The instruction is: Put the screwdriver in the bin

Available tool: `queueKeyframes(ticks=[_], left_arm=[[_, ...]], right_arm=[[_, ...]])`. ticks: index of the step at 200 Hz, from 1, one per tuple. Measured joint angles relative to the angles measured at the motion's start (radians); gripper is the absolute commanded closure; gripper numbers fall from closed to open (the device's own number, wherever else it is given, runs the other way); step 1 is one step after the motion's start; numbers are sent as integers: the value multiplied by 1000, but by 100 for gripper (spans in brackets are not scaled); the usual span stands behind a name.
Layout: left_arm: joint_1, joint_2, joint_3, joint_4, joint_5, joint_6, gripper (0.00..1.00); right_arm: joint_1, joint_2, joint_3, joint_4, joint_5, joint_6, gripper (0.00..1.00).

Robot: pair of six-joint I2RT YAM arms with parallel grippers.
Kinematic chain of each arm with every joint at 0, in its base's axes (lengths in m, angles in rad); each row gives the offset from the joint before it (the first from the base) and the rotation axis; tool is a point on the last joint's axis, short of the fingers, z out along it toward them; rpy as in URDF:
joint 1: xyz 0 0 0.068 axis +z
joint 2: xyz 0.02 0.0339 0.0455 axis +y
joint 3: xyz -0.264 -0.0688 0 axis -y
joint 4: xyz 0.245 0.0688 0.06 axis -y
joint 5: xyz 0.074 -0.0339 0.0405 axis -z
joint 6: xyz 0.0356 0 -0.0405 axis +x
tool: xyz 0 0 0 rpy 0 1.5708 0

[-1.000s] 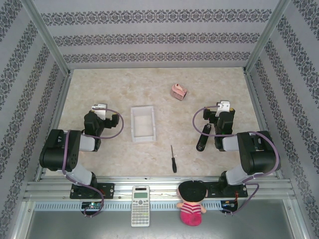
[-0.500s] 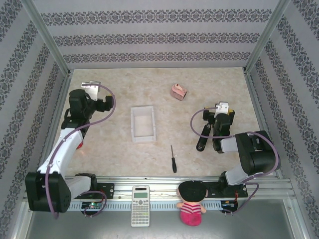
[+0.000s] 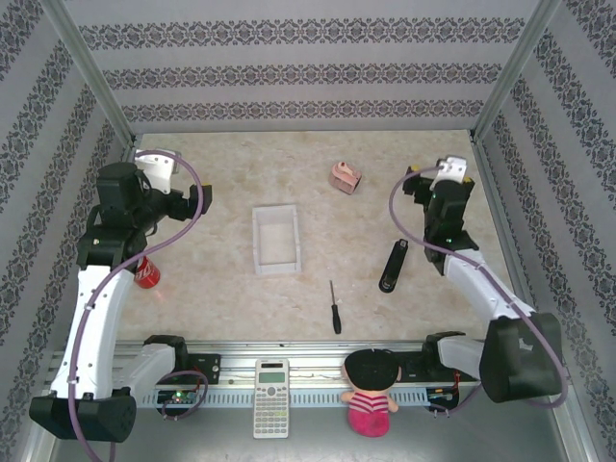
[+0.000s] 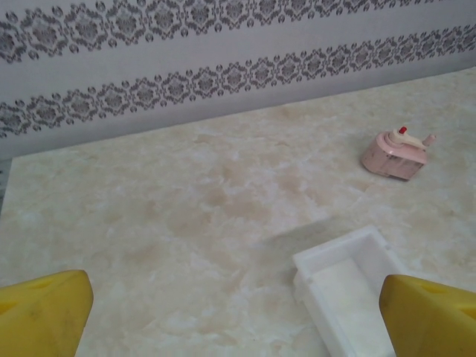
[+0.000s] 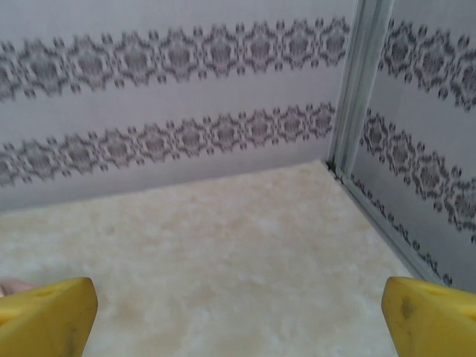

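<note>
The screwdriver (image 3: 334,308), slim with a black handle, lies on the table near the front edge, right of centre. The white bin (image 3: 276,239) stands open and holds nothing, a little behind and left of it; its far end (image 4: 349,286) also appears in the left wrist view. My left gripper (image 3: 195,204) hangs raised at the left, pointing toward the bin, its yellow fingertips (image 4: 44,312) wide apart and open. My right gripper (image 3: 429,186) is lifted at the back right, facing the far corner, open, with one fingertip (image 5: 431,316) at the frame's edge.
A small pink box (image 3: 346,177) (image 4: 398,154) sits behind the bin. A black oblong object (image 3: 392,267) lies right of the screwdriver. A red can (image 3: 146,272) stands at the left under the left arm. A calculator (image 3: 271,397) and a doll (image 3: 371,385) rest on the front rail.
Both arms have risen from folded poses. The left swung up and back-left, uncovering the red can; the right reached toward the back right. The screwdriver and bin stayed put.
</note>
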Motion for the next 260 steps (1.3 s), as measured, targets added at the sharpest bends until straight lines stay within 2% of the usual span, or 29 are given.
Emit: queueKeyframes(ticks=[22, 54, 99, 137, 166, 191, 260], left_arm=[[0, 28, 1, -62, -10, -3, 1], [0, 85, 13, -134, -27, -3, 1], [0, 144, 91, -227, -49, 3, 1], [0, 178, 115, -302, -83, 21, 1], [-1, 187, 115, -338, -90, 39, 1], [-1, 193, 115, -344, -90, 60, 1], [-3, 206, 115, -346, -44, 70, 1]], right_arm=[[90, -62, 95, -268, 11, 90, 2], [264, -170, 134, -591, -10, 266, 2], [626, -175, 235, -992, -52, 447, 2], [753, -141, 280, -1208, -125, 532, 8], [803, -71, 279, -1270, -169, 561, 12], [834, 29, 265, -1243, -202, 573, 28], [980, 197, 134, -1062, -259, 697, 30]])
